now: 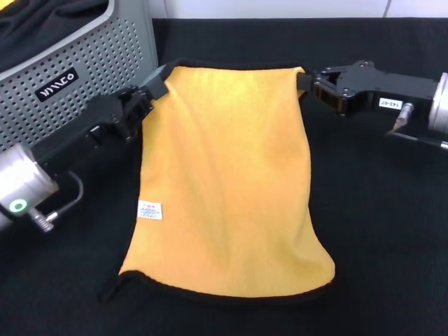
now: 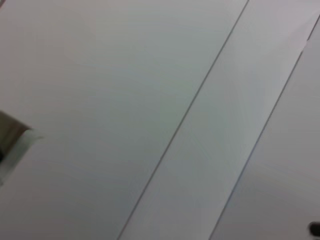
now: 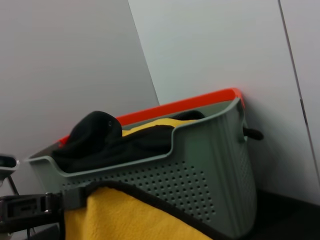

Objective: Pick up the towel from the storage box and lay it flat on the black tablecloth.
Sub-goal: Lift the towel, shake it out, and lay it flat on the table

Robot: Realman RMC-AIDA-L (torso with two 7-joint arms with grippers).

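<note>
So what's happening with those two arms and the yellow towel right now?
Left gripper and right gripper each shut on a far corner of the towel. Towel out of the storage box, spread on the black tablecloth, near edge wavy. Nothing blocking.

Head camera looks down; both wrist cameras face the wall.

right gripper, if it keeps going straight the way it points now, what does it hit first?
Probably the left gripper. The right gripper points across the black tablecloth along the towel top edge that both pinch; beyond that stands the storage box. Depth is unclear.
</note>
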